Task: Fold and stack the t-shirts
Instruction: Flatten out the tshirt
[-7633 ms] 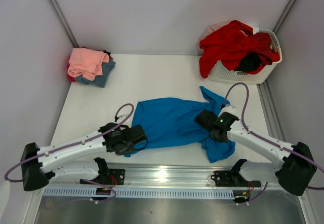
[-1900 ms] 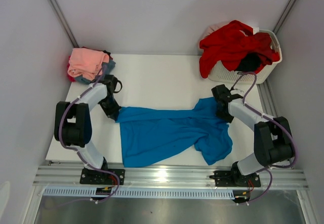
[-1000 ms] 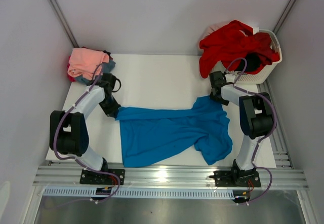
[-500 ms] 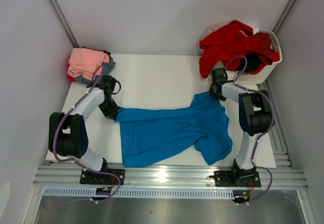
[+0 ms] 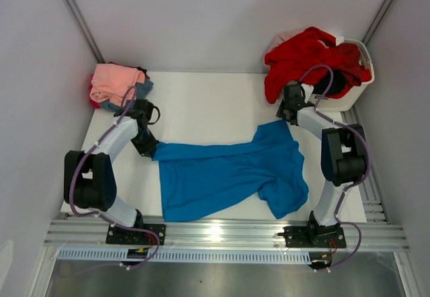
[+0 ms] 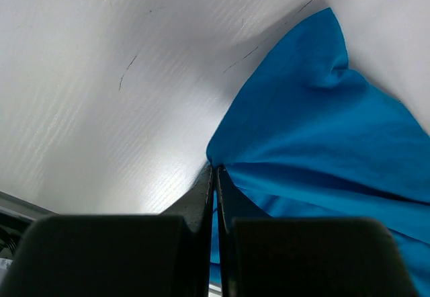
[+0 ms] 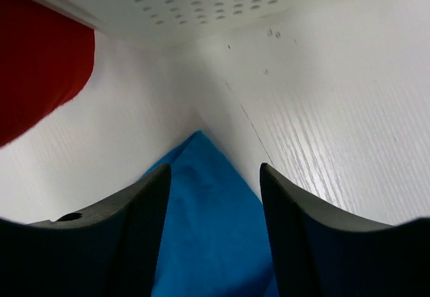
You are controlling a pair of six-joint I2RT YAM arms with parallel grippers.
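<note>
A bright blue t-shirt (image 5: pixel 228 173) lies stretched out sideways across the middle of the white table (image 5: pixel 201 105). My left gripper (image 5: pixel 152 150) is shut on its left corner. In the left wrist view the fingertips (image 6: pixel 215 170) pinch the blue cloth (image 6: pixel 316 129) just above the table. My right gripper (image 5: pixel 285 117) is open over the shirt's far right corner (image 7: pixel 205 196), which lies flat between the spread fingers (image 7: pixel 144 203) and is not pinched. Folded t-shirts (image 5: pixel 117 84), salmon pink on top, are stacked at the back left.
A white slatted basket (image 5: pixel 339 97) stands at the back right, just behind my right gripper, with a red t-shirt (image 5: pixel 309 56) draped over it and black cloth (image 5: pixel 332 82) inside. Its perforated wall (image 7: pixel 222 1) and the red cloth (image 7: pixel 33 62) show in the right wrist view. Walls enclose the table.
My right gripper has moved back towards the basket, and the shirt's right corner has drawn out that way. The left gripper has moved back and left, shut on the left corner.
</note>
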